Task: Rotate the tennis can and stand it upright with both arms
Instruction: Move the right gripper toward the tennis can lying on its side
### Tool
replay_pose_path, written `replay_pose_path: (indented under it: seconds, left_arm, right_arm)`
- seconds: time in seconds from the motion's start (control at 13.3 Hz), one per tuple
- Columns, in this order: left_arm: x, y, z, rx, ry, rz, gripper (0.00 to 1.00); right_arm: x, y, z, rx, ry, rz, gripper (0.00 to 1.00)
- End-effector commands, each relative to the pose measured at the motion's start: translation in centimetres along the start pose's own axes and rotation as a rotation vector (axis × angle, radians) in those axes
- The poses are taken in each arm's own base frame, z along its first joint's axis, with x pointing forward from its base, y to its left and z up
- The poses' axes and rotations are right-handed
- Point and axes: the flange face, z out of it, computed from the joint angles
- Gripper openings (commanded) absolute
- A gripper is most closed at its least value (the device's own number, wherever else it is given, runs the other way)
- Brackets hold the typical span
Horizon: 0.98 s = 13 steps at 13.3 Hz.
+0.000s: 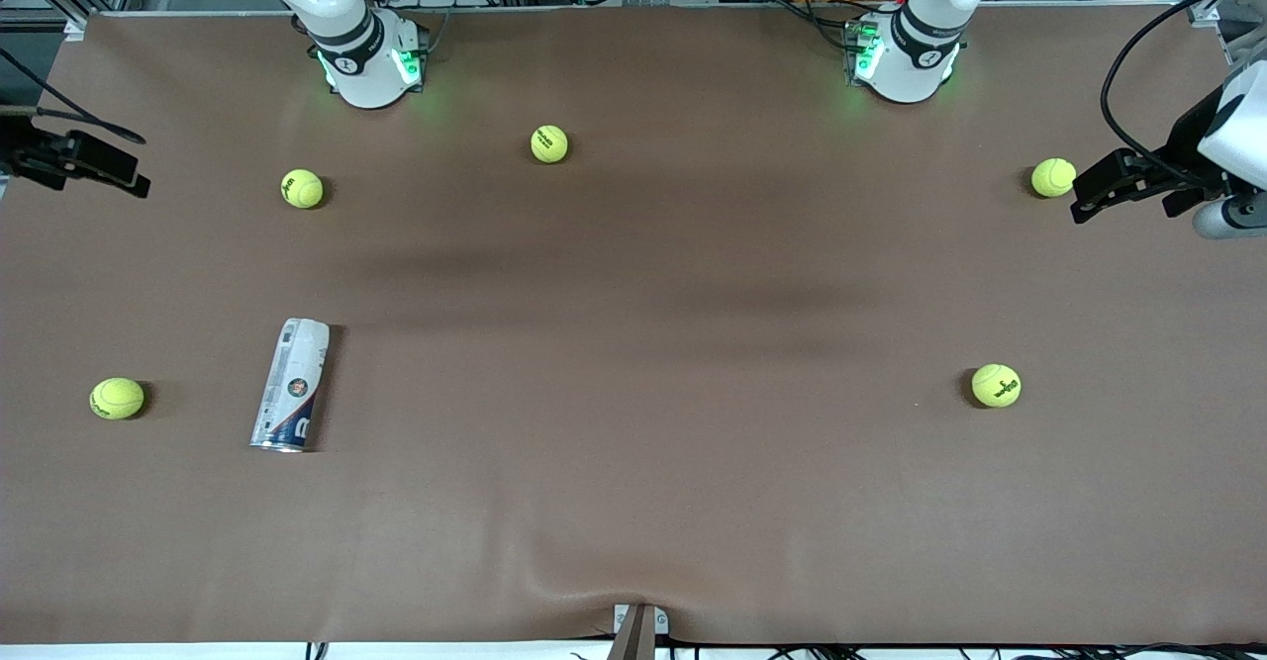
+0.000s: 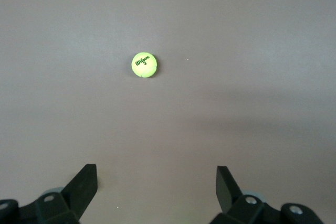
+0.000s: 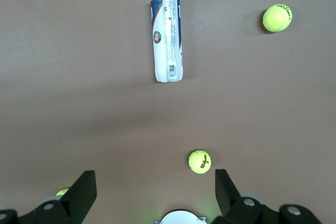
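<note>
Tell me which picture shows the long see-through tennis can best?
The right wrist view: the clear-plastic tennis can with its white and navy label lies whole and large, logo and barcode visible. The front view shows it smaller. The left wrist view misses it.

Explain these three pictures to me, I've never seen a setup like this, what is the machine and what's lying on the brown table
These are two white robot arms bolted along one edge of a brown table. The wide picture comes from a high camera facing them. The other two come from cameras on each arm's wrist, looking down past its two dark fingers.

The left tool is open, holds nothing, and hangs over one tennis ball. The right tool is also open and empty.

On the table lies the tennis can, a slim clear tube with a white and navy label, on its side toward the right arm's end. Five yellow-green tennis balls are scattered around it; the one closest to the can lies beside it. Nothing is being held.
</note>
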Motion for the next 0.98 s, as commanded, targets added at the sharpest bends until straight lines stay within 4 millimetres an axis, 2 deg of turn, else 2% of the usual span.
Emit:
replay_pose_path:
  seconds: [0.0, 0.15, 0.45, 0.6, 0.9]
  left_arm:
    - [0.3, 0.1, -0.3, 0.007, 0.011, 0.015, 1.0]
    - [0.6, -0.1, 0.3, 0.018, 0.002, 0.014, 1.0]
    - [0.5, -0.5, 0.2, 0.015, -0.002, 0.014, 1.0]
    - [0.5, -0.8, 0.1, 0.015, -0.001, 0.009, 1.0]
    - [0.5, -0.7, 0.1, 0.016, 0.001, 0.024, 1.0]
  right_arm:
    - [1.6, 0.1, 2.5, -0.01, -0.005, 0.013, 1.0]
    - [2.5, 0.0, 4.3, -0.01, -0.004, 0.012, 1.0]
    - [4.3, -0.1, 7.2, -0.014, -0.039, 0.012, 1.0]
    - [5.6, 0.2, 9.7, -0.018, -0.08, 0.017, 1.0]
    - [8.9, 2.4, 15.0, -0.014, -0.107, 0.012, 1.0]
